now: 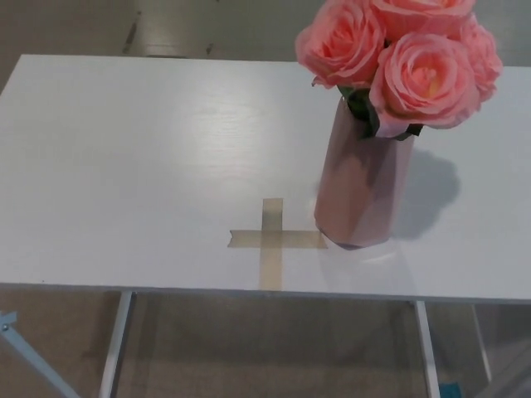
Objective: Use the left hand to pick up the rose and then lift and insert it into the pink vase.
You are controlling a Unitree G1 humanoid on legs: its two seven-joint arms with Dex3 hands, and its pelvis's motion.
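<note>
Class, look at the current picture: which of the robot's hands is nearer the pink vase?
Neither can be named: no robot hand shows in the head view. The pink vase stands upright on the white table, holding roses, beside the tape cross.

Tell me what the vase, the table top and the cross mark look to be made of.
Pink vase: smooth and faceted with soft sheen, probably glazed ceramic or plastic. Table top: white board with faint wood grain, likely laminate or painted wood, matte. Cross mark: thin tan strips lying flat, probably masking tape.
</note>
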